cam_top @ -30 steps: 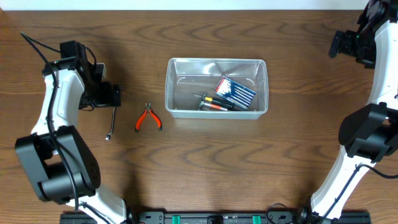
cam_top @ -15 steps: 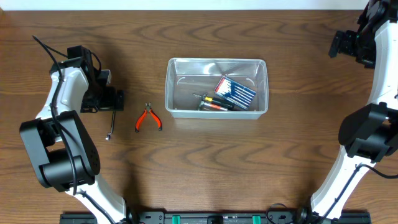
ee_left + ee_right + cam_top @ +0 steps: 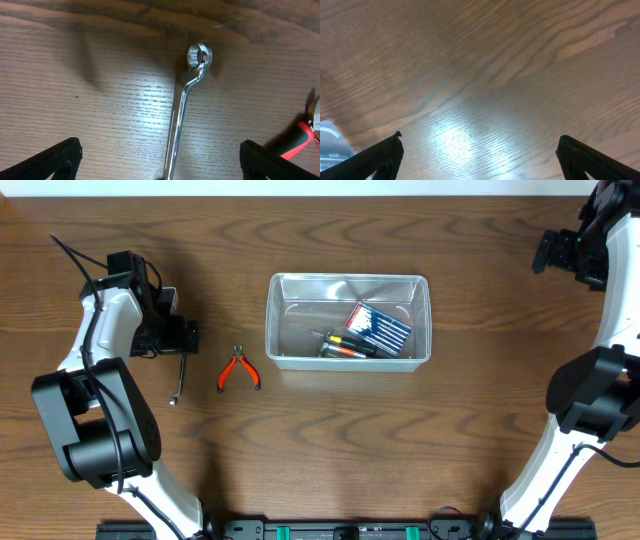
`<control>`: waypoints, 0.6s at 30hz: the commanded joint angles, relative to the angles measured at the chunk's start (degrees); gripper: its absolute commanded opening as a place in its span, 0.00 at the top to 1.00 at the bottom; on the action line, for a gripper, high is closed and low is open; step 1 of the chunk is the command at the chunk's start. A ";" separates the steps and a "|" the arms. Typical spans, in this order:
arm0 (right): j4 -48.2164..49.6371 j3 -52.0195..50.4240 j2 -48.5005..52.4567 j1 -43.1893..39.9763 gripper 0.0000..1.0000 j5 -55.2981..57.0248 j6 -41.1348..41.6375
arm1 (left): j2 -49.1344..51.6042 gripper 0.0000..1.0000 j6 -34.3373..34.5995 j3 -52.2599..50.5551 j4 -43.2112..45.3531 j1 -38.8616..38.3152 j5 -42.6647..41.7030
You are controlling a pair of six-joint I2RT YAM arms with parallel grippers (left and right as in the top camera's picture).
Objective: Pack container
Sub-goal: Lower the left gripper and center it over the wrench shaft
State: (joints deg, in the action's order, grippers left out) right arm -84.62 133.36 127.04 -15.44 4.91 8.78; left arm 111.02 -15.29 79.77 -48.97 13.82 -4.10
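The clear plastic container stands mid-table and holds a blue box and an orange-and-black screwdriver. Left of it lie orange-handled pliers and a silver ring wrench. My left gripper hovers open over the wrench's upper end. In the left wrist view the wrench runs up between the spread fingers, untouched, midway in the gripper. My right gripper is open at the far right, away from everything. The right wrist view shows only bare wood between that gripper's fingers.
A red pliers handle shows at the right edge of the left wrist view. A corner of the container shows at the lower left of the right wrist view. The wooden table stretches around all of it.
My left arm has come down a little, keeping its gripper over the wrench's upper end. The right arm and all the tools have stayed put.
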 commanded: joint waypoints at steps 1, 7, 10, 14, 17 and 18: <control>0.00 -0.04 -0.28 -0.35 0.01 0.48 0.59 | 1.97 0.01 -0.76 1.09 0.11 0.31 0.02; 0.00 -0.04 -0.28 -0.33 0.01 0.48 0.59 | 4.17 0.01 -0.79 1.09 0.07 0.24 0.00; 0.00 -0.04 -0.28 -0.33 0.01 0.48 0.59 | 4.81 0.01 -0.79 1.09 0.24 0.24 0.00; 0.00 -0.04 -0.28 -0.39 0.01 0.48 0.59 | 4.81 0.01 -0.81 1.09 0.72 0.24 -0.22; 0.00 -0.04 -0.28 -0.39 0.01 0.48 0.59 | 4.81 0.01 -1.73 1.09 1.11 0.24 -2.56; 0.00 -0.04 -0.28 -0.39 0.01 0.48 0.59 | 4.81 0.01 -1.92 1.09 1.33 0.26 -3.08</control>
State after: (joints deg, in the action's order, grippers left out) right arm -84.62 133.36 127.04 -15.53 4.91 8.78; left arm 115.74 -15.49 79.77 -47.86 13.82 -4.75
